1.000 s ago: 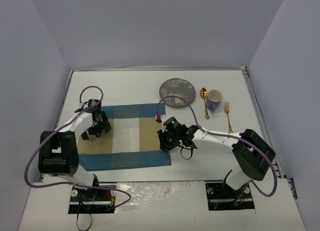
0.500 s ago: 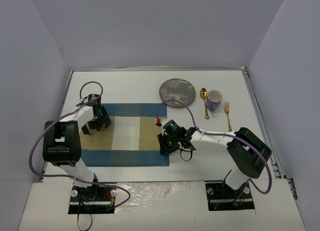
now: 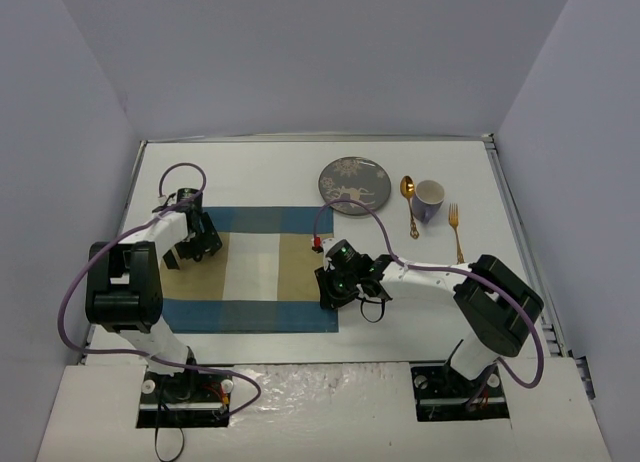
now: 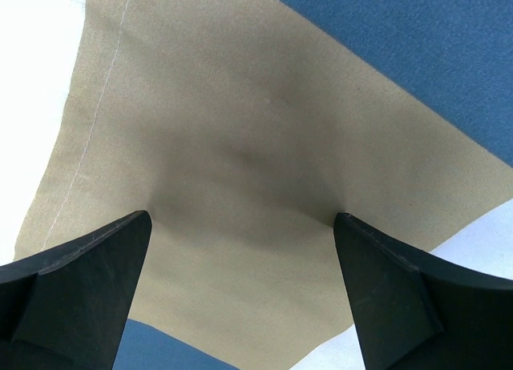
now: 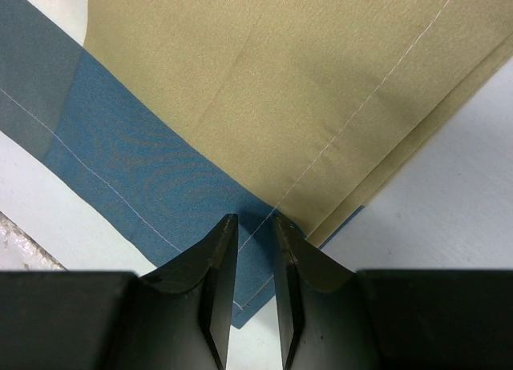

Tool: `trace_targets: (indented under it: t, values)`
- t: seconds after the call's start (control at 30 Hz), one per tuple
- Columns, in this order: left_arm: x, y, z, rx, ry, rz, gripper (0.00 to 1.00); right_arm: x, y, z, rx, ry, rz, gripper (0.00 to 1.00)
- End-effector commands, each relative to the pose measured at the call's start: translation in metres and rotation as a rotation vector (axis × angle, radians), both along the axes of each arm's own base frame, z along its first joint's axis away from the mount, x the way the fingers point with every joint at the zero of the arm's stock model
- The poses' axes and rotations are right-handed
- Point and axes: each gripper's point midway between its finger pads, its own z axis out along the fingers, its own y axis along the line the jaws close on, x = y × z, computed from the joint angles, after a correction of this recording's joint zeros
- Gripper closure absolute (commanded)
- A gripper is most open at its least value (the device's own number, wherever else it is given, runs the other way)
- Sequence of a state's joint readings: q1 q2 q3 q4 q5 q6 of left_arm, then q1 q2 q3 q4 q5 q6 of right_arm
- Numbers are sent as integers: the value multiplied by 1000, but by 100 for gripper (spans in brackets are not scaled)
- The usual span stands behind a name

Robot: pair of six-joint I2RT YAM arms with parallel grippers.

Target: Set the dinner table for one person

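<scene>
Overhead, my right gripper (image 3: 328, 292) covers the placemat (image 3: 250, 267) edge at 3 o'clock. On its wrist camera I can't tell whether cloth sits between the near-touching jaws. Left gripper (image 4: 242, 218): finger bases cut off at 6 o'clock. Plate (image 3: 355, 185) pattern too small to read.

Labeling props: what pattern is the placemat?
The placemat is blue, tan and white checked; top view best.

Plain pale lavender-grey panels, the back wall (image 3: 320, 62), left wall (image 3: 60, 182) and right wall (image 3: 590, 162), box in the white dinner table (image 3: 250, 172) on three sides under soft, even light. A metal rail (image 3: 515, 222) lines its right edge.
</scene>
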State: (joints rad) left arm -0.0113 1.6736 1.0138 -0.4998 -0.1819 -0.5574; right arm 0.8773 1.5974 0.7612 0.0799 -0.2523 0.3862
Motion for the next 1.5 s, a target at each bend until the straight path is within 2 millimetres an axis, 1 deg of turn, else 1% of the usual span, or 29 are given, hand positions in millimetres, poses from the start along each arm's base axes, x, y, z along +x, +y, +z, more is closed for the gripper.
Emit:
trace_targets:
  t: [0.0,0.07,0.13,0.17,0.23,0.3,0.37,0.4,0.47,0.53,0.6,0.63,0.67,0.7,0.73,0.77,0.83,0.87,0.9,0.93,0.97,1.0,1.03,1.07,1.1,1.13,1.2,1.23,1.47]
  values:
    - [-15,16,4,75,42,40,5,-21,-14,-15,-74,73,20,79]
    - [-9,16,9,76,24,40,5,-18,-11,-10,-67,55,21,79]
    - [-2,17,23,78,-4,41,3,-15,-10,-2,-67,39,16,78]
    - [0,16,34,77,-28,39,3,-8,-7,8,-55,12,7,76]
    - [10,12,63,69,-100,26,3,4,0,26,-34,-40,-8,72]
    - [21,6,98,63,-183,3,3,16,4,45,-17,-89,-34,69]
    - [24,-2,131,59,-259,-44,3,33,9,70,15,-157,-77,64]
    - [26,-8,152,51,-316,-65,3,41,7,82,29,-186,-112,59]
    - [24,-12,183,46,-407,-115,3,62,3,112,84,-242,-194,44]
    - [18,-17,200,36,-460,-161,3,80,-7,133,115,-295,-280,34]
    - [8,-20,217,39,-523,-227,3,100,-27,158,162,-357,-400,23]
    - [3,-22,222,39,-545,-258,3,109,-36,170,195,-378,-464,19]
    - [-3,-25,220,32,-552,-290,3,120,-48,179,232,-394,-538,15]
    - [-11,-29,214,23,-553,-325,3,133,-65,188,267,-417,-616,9]
    - [-16,-30,212,22,-562,-343,3,140,-75,194,291,-432,-666,6]
    - [-25,-32,219,25,-601,-371,3,144,-86,201,316,-453,-715,1]
    - [-37,-32,205,33,-613,-396,3,160,-112,197,364,-452,-839,0]
    - [-42,-32,209,41,-652,-406,3,165,-118,194,389,-441,-873,0]
    - [-47,-32,207,44,-672,-413,3,170,-125,190,412,-433,-910,0]
    - [-50,-33,197,38,-658,-412,3,176,-132,184,437,-420,-948,0]
    - [-53,-34,196,34,-688,-412,3,183,-136,172,476,-380,-977,0]
    - [-56,-34,197,33,-715,-412,3,186,-136,164,515,-349,-982,0]
    - [-57,-36,201,32,-734,-417,3,188,-130,163,556,-333,-960,0]
    - [-59,-39,203,24,-744,-429,3,196,-128,156,601,-304,-974,0]
    - [-59,-41,205,22,-748,-436,3,202,-127,143,612,-271,-995,0]
    - [-59,-42,205,22,-748,-441,3,206,-126,140,620,-270,-1003,0]
    - [-58,-39,203,44,-736,-434,3,218,-125,124,624,-252,-1044,1]
    - [-59,-38,202,51,-728,-428,3,223,-125,123,643,-258,-1069,2]
    - [-60,-34,202,92,-712,-422,3,245,-123,91,573,-302,-1190,3]
